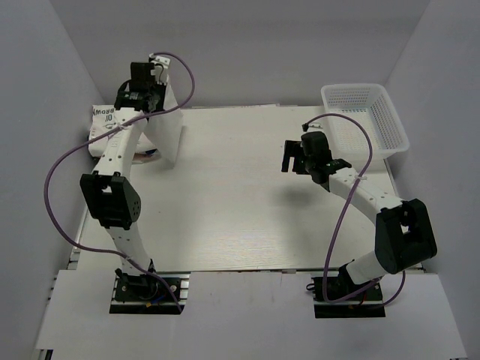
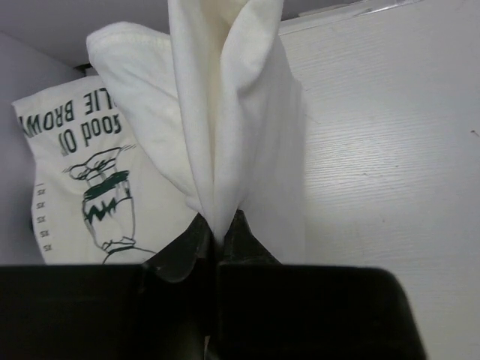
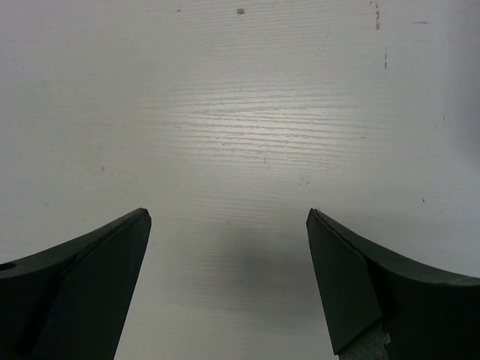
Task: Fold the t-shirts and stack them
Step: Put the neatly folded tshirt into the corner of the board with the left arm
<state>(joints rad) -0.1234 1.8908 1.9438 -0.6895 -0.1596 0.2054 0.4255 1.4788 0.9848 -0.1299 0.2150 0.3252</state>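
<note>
Pale wood-grain table [image 1: 247, 202], folded Charlie Brown tee [image 1: 101, 118] flat at my ten o'clock, second white tee [image 1: 169, 127] hanging beside it, hem reaching the tabletop, white mesh basket [image 1: 394, 131] at my two o'clock

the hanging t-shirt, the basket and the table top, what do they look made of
Hanging t-shirt: soft matte white knit, probably cotton, since it drapes in loose folds. Basket: likely white plastic, with rigid mesh walls. Table top: pale wood-grain laminate or painted wood, finely streaked with a slight sheen.

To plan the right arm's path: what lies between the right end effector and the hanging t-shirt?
Nothing: from the right end effector to the t-shirt, the top view shows only bare table.
</note>
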